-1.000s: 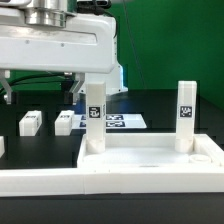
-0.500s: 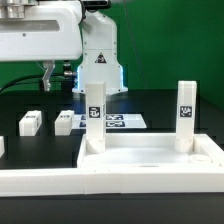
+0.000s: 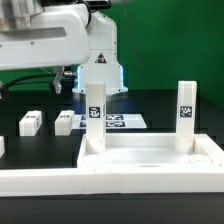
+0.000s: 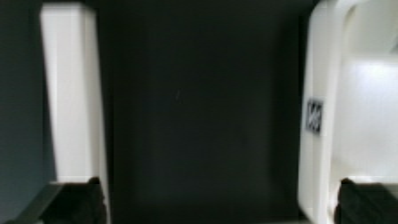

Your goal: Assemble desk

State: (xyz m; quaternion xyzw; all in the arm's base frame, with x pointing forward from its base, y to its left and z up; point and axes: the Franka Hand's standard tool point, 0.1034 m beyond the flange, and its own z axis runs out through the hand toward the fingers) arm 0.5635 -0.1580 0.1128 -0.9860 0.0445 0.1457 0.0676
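Desk, part-assembled: the rimmed white panel (image 3: 150,160) lies at the near side of the black table (image 3: 160,108). Two tagged legs stand upright in its far corner sockets, the left upright leg (image 3: 94,115) toward the exterior view's left and the right upright leg (image 3: 186,112) toward its right. First loose leg (image 3: 30,122) and second loose leg (image 3: 64,121) lie flat farther back on the left, near the marker board (image 3: 125,122). Arm (image 3: 45,40): within the last second it has drawn away from above the left upright leg, toward the exterior view's left, and now hangs over the loose legs; panel and legs are unmoved. Gripper (image 4: 217,200): spread wide and holding nothing, with bare table between the fingers and the white panel's tagged rim just beside one of them. Judgement: two legs appear seated, and a third is likely next to be fetched.
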